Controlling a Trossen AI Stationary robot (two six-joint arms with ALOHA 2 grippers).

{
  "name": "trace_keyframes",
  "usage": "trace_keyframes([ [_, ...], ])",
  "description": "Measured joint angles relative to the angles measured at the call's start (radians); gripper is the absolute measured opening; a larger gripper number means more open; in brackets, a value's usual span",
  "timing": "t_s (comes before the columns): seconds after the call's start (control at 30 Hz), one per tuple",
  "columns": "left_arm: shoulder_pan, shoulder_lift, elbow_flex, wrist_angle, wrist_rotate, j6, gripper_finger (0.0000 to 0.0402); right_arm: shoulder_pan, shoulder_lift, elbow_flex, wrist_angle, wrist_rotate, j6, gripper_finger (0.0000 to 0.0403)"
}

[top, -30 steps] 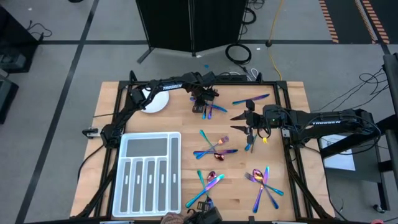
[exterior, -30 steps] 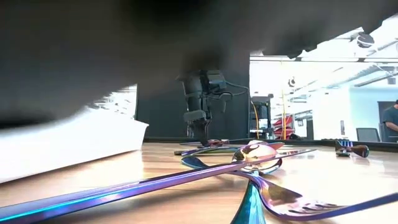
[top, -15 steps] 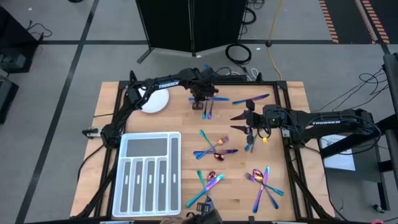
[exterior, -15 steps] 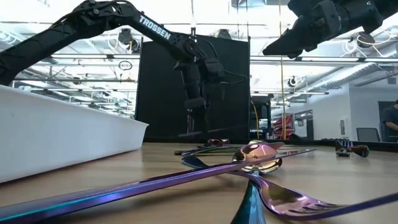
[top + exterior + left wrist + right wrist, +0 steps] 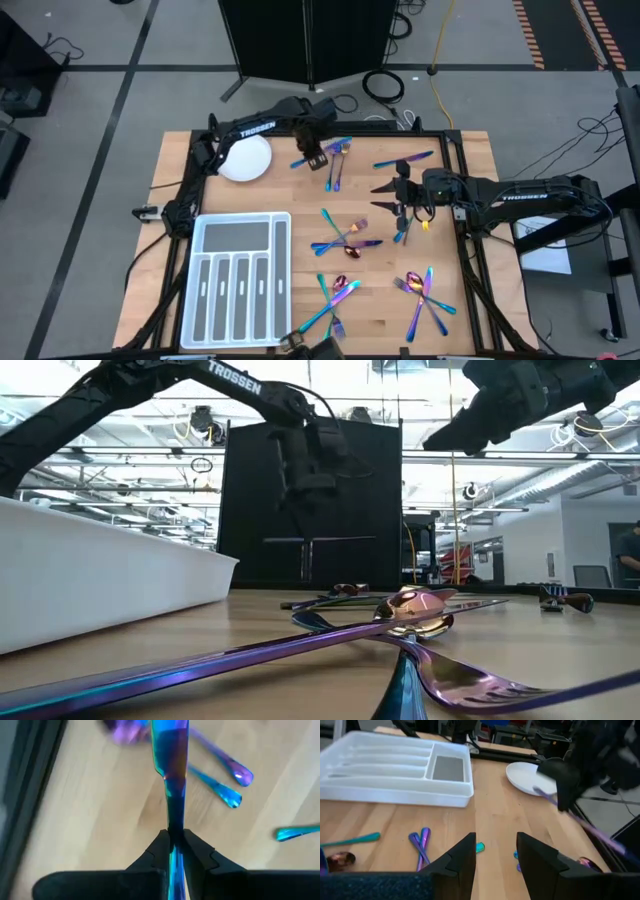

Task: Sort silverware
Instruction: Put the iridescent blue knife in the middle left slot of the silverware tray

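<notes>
- Right now one piece of the silverware, a knife (image 5: 169, 765) by the look of its flat blade, is up off the table, pinched by its handle in the left gripper (image 5: 314, 157) near the far edge of the table (image 5: 470, 170), just beside the white plate (image 5: 245, 160).
- The left gripper's fingers (image 5: 159, 851) are closed tight on that handle, with the blade sticking out ahead of them over the bare wood.
- The rest of the silverware lies scattered: a few pieces right under the lifted knife (image 5: 335, 165), a crossed cluster mid-table (image 5: 345, 238), and two more heaps near the front edge (image 5: 425, 295).
- The compartment tray (image 5: 240, 275) sits at the front left, and I'd say it looks empty from above, though the slots are hard to read.
- The right gripper (image 5: 392, 193) hangs over the table's right side, fingers partly open, holding nothing.
- So the step in hand is the carry; next the knife wants swinging toward the tray and lining up lengthwise with a long slot before letting go.
</notes>
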Motion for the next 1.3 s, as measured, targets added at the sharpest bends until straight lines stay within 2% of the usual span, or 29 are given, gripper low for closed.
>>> trace_keyframes([
  [0.1,0.002,-0.026,0.0,-0.057,0.001,-0.115,0.003,0.0,0.0,0.0,-0.012,0.002,-0.036,0.013],
  [0.23,-0.013,-0.071,0.0,-0.091,0.014,-0.161,0.003,0.0,-0.011,0.0,-0.01,0.001,-0.107,0.013],
  [0.37,-0.034,-0.147,0.0,-0.16,0.014,-0.204,0.003,0.0,-0.019,0.0,-0.002,0.001,-0.075,0.013],
  [0.5,-0.099,-0.264,-0.007,-0.193,-0.017,-0.256,0.003,0.0,-0.019,0.0,0.068,-0.003,-0.041,0.013],
  [0.6,-0.175,-0.383,-0.073,-0.191,-0.072,-0.332,0.003,0.0,-0.02,0.001,0.141,-0.005,-0.001,0.013],
  [0.8,-0.359,-0.647,-0.327,-0.191,-0.212,-0.625,0.003,0.002,-0.02,0.001,0.146,-0.009,0.087,0.013],
  [1.0,-0.557,-0.863,-0.597,-0.169,-0.3,-1.033,0.003,0.002,-0.019,0.001,0.1,-0.01,0.201,0.013],
  [1.17,-0.727,-0.946,-0.743,-0.17,-0.395,-1.377,0.003,0.008,-0.019,0.001,0.085,-0.041,0.243,0.013],
  [1.3,-0.846,-0.948,-0.785,-0.176,-0.427,-1.539,0.003,0.027,-0.019,0.001,0.105,-0.066,0.231,0.013],
])
